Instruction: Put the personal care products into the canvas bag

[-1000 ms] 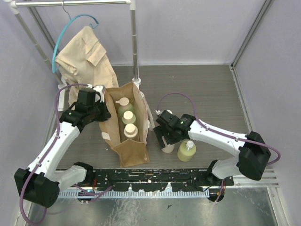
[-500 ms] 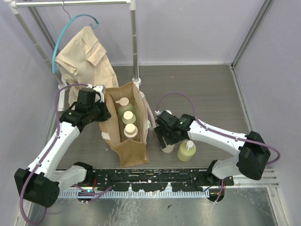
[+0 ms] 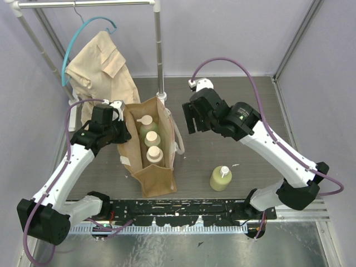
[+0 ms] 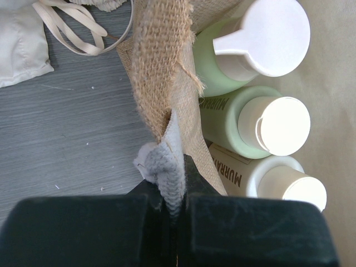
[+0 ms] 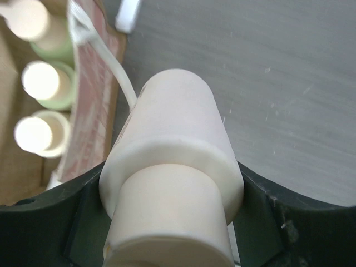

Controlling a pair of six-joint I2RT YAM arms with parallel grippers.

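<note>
Carry the beige-peach plastic bottle with the wide cream cap (image 5: 167,139) leftward to the mouth of the tall tan canvas bag (image 3: 158,186). Note the grip: clamped in the part-closed right pincer (image 3: 191,118), raised clear of the grey desk (image 3: 211,150), just right of the bag. Centre over the opening before lowering, and release only once well below the rim. Come in high enough to clear the whitish strap handle (image 3: 179,142) draped down the bag's right wall. Rely on the left pincer (image 3: 118,131), pinched shut on the left rim fabric, to hold the mouth spread. Aim for the free strip alongside the three cream-capped bottles (image 3: 149,139) lined up inside. Mind the white rack pole (image 3: 159,55) just behind the bag. Leave until afterward the olive-green bottle (image 3: 221,178) standing alone right of the bag, with open desk all round.
</note>
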